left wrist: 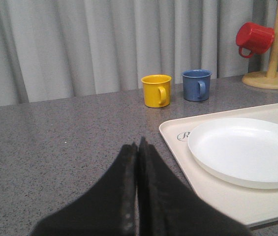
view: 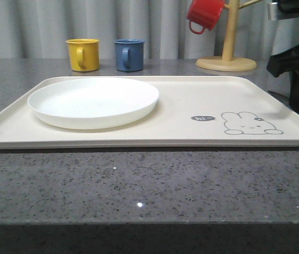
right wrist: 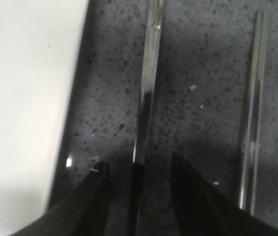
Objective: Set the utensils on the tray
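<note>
Two slim shiny silver utensils lie on the grey counter just beside the tray's edge (right wrist: 25,98): one straight bar (right wrist: 147,98) and a second, parallel one (right wrist: 254,113) farther from the tray. Their ends are out of view, so I cannot tell which utensils they are. My right gripper (right wrist: 139,162) is open low over the counter, its fingers on either side of the nearer bar without touching it. The cream tray (view: 191,100) with the rabbit drawing (view: 250,123) lies across the counter. My left gripper (left wrist: 139,145) is shut and empty, over bare counter beside the tray's left end (left wrist: 175,147).
A round white plate (view: 93,100) sits on the tray's left half. Behind the tray stand a yellow mug (view: 83,54) and a blue mug (view: 129,54). A red mug (view: 205,15) hangs on a wooden mug tree (view: 227,58). My dark right arm (view: 297,74) stands past the tray's right end.
</note>
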Robot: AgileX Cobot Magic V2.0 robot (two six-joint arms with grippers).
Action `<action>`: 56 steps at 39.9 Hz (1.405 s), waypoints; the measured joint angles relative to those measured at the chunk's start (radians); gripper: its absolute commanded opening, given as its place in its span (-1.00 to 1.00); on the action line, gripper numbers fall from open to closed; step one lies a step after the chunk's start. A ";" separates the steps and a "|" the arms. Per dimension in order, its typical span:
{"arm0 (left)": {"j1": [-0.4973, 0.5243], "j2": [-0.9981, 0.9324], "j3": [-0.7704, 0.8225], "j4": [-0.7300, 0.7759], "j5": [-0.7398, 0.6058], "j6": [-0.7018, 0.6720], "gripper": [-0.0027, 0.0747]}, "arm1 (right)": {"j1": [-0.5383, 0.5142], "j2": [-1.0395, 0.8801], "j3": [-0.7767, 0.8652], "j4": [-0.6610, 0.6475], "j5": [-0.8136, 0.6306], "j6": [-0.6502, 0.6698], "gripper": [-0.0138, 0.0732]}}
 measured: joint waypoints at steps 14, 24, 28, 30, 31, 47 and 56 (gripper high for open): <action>0.000 0.000 0.000 0.000 0.000 0.000 -0.98 | 0.001 0.005 -0.020 0.006 0.021 0.011 -0.78; 0.000 0.000 0.000 0.000 0.000 0.000 -0.98 | 0.123 -0.044 -0.166 -0.045 0.223 0.242 -0.75; 0.000 0.000 0.000 0.000 0.000 0.000 -0.98 | 0.239 -0.034 -0.207 -0.046 0.231 0.318 -0.75; 0.000 0.000 0.000 0.000 0.000 0.000 -0.98 | 0.297 -0.012 -0.238 -0.046 0.240 0.345 -0.75; 0.000 0.000 0.000 0.000 0.000 0.000 -0.98 | 0.327 0.006 -0.255 -0.046 0.242 0.357 -0.75; 0.000 0.000 0.000 0.000 0.000 0.000 -0.98 | 0.418 0.235 -0.384 -0.039 0.229 0.587 -0.75; 0.000 0.000 0.000 0.000 0.000 0.000 -0.98 | 0.418 0.261 -0.390 -0.024 0.212 0.598 -0.67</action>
